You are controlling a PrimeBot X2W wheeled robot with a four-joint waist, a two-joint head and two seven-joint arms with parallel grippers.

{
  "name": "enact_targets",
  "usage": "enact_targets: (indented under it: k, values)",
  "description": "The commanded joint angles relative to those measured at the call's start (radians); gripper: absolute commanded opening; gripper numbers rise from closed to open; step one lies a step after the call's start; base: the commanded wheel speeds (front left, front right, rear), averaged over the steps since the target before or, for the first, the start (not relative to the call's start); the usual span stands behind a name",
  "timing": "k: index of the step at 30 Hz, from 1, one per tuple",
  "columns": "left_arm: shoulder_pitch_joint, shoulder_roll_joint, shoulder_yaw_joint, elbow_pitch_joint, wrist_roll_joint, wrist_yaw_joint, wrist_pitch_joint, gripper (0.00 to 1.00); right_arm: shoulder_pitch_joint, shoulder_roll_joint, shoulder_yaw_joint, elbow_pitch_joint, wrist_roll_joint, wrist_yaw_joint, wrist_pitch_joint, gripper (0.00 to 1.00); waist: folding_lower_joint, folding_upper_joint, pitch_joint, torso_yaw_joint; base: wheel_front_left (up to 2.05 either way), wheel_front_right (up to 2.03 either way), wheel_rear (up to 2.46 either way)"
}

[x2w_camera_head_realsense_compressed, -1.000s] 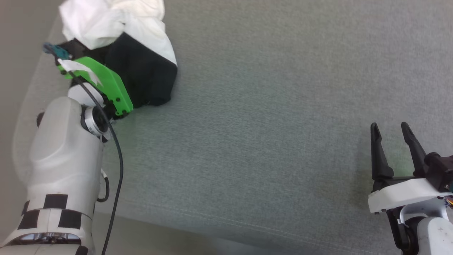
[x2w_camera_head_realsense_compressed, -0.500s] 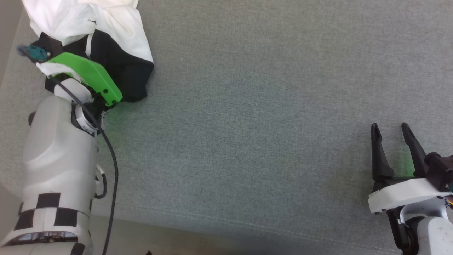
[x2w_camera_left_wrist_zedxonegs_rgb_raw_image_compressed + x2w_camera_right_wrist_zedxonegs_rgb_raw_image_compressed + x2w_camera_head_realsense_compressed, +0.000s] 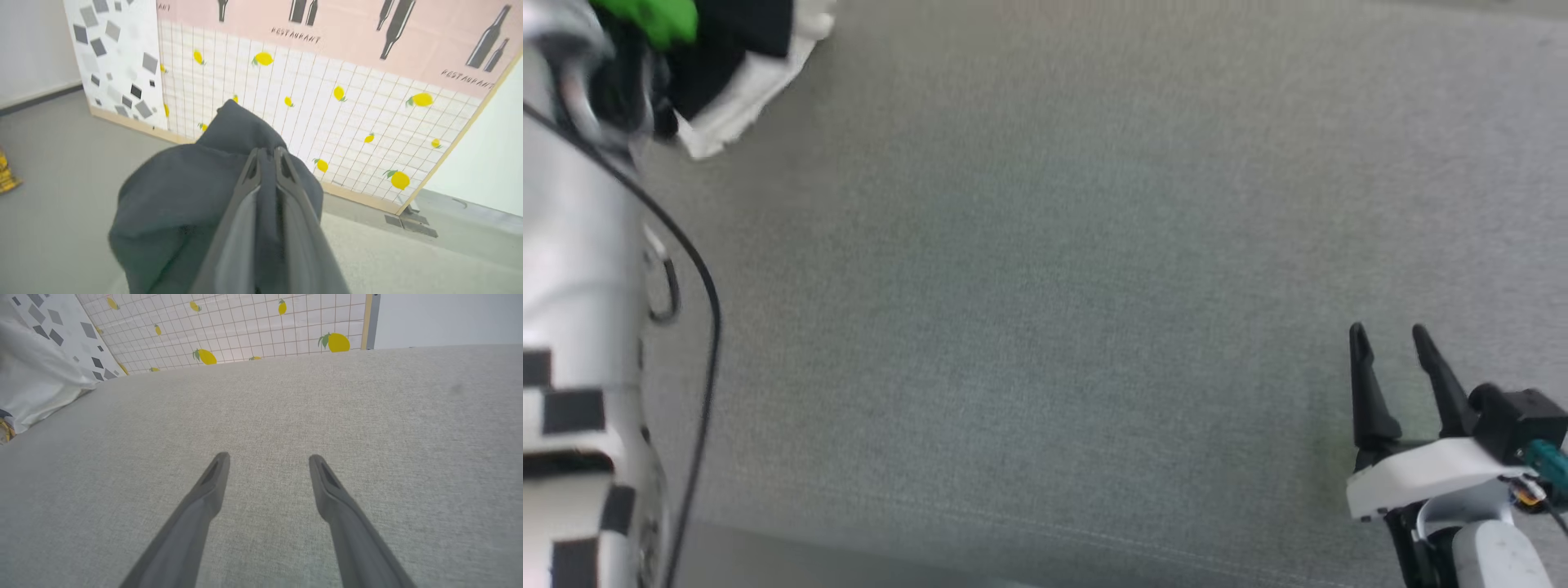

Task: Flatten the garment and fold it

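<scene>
Left gripper (image 3: 267, 154) has clamped onto the garment (image 3: 184, 196)

Your left fingers have closed since a second ago and are now pressed together on a fold of black cloth, which bunches around them in front of the lemon-printed panel (image 3: 347, 106); your head view has swung, leaving the garment at its upper left corner; your right gripper (image 3: 1389, 328) hangs spread above the grey surface (image 3: 1045, 327).
</scene>
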Motion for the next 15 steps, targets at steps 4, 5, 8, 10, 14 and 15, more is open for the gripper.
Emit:
enact_targets:
  k: [4, 5, 8, 10, 14, 15]
  values:
    - [-0.134, 0.008, -0.056, -0.069, 0.046, -0.031, 0.032, 0.0, 0.017, 0.0, 0.019, 0.059, 0.037, -0.001, -0.036, 1.0, -0.0002, 0.0, -0.12, -0.088, 0.0, 0.0, 0.0]
    - [-0.157, 0.007, -0.069, -0.081, 0.054, -0.037, 0.035, 0.0, 0.019, 0.0, 0.022, 0.069, 0.043, -0.001, -0.042, 1.0, -0.0002, 0.0, -0.128, -0.103, 0.0, 0.0, 0.0]
    - [-0.226, -0.014, -0.109, -0.099, 0.06, -0.057, 0.058, 0.0, 0.02, 0.0, 0.029, 0.102, 0.059, -0.001, -0.059, 1.0, -0.0002, 0.0, -0.152, -0.157, 0.0, 0.0, 0.0]
    - [-0.264, -0.034, -0.127, -0.103, 0.058, -0.065, 0.059, 0.0, 0.017, 0.0, 0.032, 0.12, 0.066, -0.001, -0.067, 1.0, -0.0002, 0.0, -0.159, -0.193, 0.0, 0.0, 0.0]
    - [-0.301, -0.078, -0.161, -0.088, 0.046, -0.079, 0.059, 0.0, 0.014, 0.0, 0.033, 0.145, 0.072, -0.001, -0.08, 1.0, -0.0002, 0.0, -0.17, -0.257, 0.0, 0.0, 0.0]
    - [-0.303, -0.086, -0.168, -0.083, 0.044, -0.081, 0.059, 0.0, 0.014, 0.0, 0.032, 0.149, 0.073, -0.001, -0.082, 1.0, -0.0002, 0.0, -0.169, -0.269, 0.0, 0.0, 0.0]
